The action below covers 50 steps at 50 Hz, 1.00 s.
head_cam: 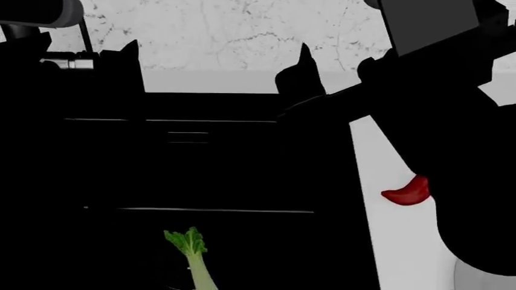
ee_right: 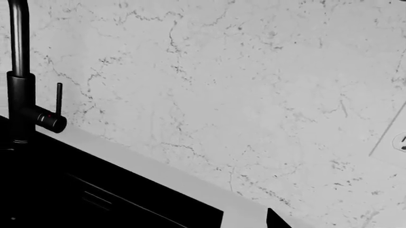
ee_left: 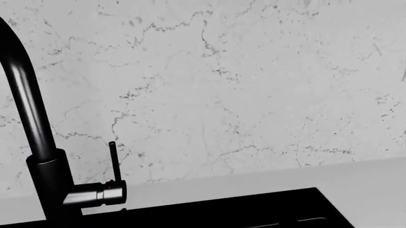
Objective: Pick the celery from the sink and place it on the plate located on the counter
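The celery [head_cam: 193, 260], pale stem with a ruffled green top, lies in the black sink [head_cam: 241, 169] at the near edge of the head view, apart from both grippers. The grey plate [head_cam: 484, 279] shows as a sliver on the white counter [head_cam: 395, 235] at the near right, mostly hidden by my right arm. My left gripper [head_cam: 121, 57] hovers over the sink's back left; its jaws merge with the black basin. My right gripper [head_cam: 322, 66] hovers over the sink's back right. One of its fingertips [ee_right: 274, 219] shows well off centre, so it reads as open and empty.
A curved red pepper [head_cam: 407, 192] lies on the counter right of the sink, partly under my right arm. A black faucet [ee_left: 38, 142] with a side lever stands behind the sink and also shows in the right wrist view [ee_right: 19, 71]. The marbled wall [head_cam: 234, 36] rises behind the counter.
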Tool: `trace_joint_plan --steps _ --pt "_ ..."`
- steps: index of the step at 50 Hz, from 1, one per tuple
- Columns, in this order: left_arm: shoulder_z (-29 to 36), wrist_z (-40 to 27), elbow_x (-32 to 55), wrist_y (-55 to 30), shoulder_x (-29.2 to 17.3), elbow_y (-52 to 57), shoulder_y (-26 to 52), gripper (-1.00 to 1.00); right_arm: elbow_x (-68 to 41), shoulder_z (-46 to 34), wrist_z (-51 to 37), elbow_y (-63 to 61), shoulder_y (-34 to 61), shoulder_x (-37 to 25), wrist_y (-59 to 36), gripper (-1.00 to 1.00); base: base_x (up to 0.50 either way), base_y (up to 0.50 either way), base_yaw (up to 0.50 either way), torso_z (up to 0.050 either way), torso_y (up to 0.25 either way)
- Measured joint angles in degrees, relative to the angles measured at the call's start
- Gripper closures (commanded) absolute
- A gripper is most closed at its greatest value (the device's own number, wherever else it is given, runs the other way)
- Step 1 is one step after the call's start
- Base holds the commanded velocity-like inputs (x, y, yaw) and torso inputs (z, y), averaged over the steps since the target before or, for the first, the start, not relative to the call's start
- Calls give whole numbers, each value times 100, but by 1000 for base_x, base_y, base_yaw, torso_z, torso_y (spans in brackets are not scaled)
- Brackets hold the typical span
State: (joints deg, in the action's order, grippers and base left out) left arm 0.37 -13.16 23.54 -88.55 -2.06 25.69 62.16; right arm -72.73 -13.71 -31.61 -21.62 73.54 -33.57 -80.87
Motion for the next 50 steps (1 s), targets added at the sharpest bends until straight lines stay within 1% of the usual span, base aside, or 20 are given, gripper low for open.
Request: trace_joint_plan --steps 10,25,35,50 --pt "-34 84 -74 -43 33 60 -7 -100 -165 -52 -124 -30 12 -62 42 -100 92 124 0 0 0" --pt "-64 -81 132 -44 -14 70 -5 -100 -265 -148 -150 -19 18 -111 152 -100 159 122 0 0 0" --pt "-71 -213 313 -24 -62 51 0 -100 -306 -200 -155 -11 22 -140 220 -100 156 7 0 0 0" --pt "-129 -398 579 -2 -111 5 12 -100 -329 -263 -151 -7 14 -163 299 -100 3 0 0 0 0"
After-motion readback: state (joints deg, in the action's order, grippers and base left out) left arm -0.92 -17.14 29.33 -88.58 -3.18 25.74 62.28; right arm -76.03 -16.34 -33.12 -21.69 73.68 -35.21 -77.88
